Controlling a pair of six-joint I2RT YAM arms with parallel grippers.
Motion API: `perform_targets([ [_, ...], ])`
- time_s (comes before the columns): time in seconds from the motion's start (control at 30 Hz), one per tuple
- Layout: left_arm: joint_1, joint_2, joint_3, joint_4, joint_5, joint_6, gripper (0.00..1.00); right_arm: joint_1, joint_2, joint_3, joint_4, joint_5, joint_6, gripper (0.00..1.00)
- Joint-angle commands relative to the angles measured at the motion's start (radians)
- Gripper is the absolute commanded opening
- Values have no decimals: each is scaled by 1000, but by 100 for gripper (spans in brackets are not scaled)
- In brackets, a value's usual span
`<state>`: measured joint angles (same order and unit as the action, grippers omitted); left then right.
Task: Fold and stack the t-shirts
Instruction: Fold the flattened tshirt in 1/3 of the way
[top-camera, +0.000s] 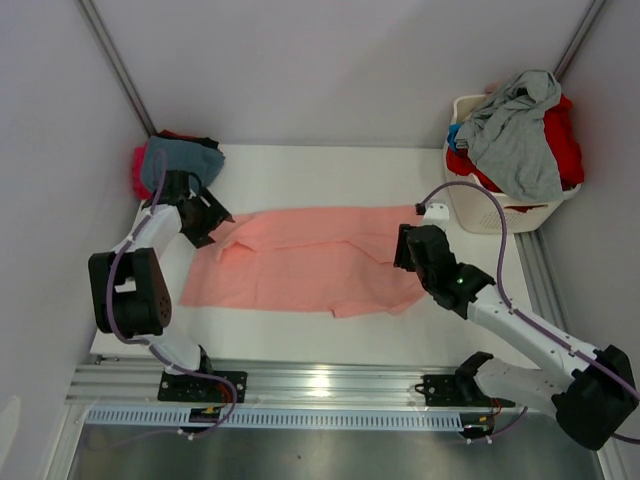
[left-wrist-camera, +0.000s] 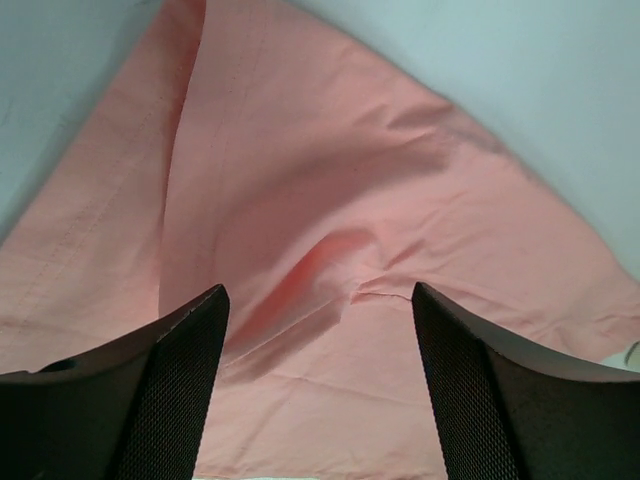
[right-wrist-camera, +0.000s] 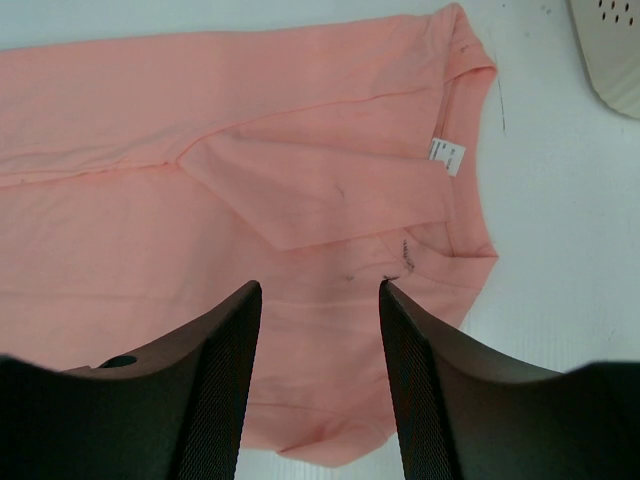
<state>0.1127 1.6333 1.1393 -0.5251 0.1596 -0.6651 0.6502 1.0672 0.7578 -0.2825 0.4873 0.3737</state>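
A salmon-pink t-shirt (top-camera: 310, 265) lies spread lengthwise across the white table, partly folded, with a crease along its upper half. My left gripper (top-camera: 208, 220) hovers over the shirt's left end. In the left wrist view its gripper (left-wrist-camera: 318, 300) stands open with rumpled pink cloth (left-wrist-camera: 330, 200) below and nothing clamped. My right gripper (top-camera: 406, 250) is over the shirt's right end. In the right wrist view that gripper (right-wrist-camera: 318, 290) is open above the collar area, near the small white label (right-wrist-camera: 447, 156). More t-shirts lie in a teal-blue, magenta and black pile (top-camera: 180, 160) at the back left.
A white slotted laundry basket (top-camera: 500, 212) stands at the back right, heaped with a grey shirt (top-camera: 515, 135) and red cloth (top-camera: 563, 140); its corner (right-wrist-camera: 610, 50) shows in the right wrist view. White walls enclose the table. A metal rail (top-camera: 320, 385) runs along the near edge.
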Motion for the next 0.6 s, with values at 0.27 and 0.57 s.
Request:
perform_targets([
  [0.27,45,197,155,-55,88,-51,73,52,-216,-41,-162,14,68,54],
  [0.57,126,235,257,-142,12,-24,73,60,-342,-43,-273,33,103,54],
])
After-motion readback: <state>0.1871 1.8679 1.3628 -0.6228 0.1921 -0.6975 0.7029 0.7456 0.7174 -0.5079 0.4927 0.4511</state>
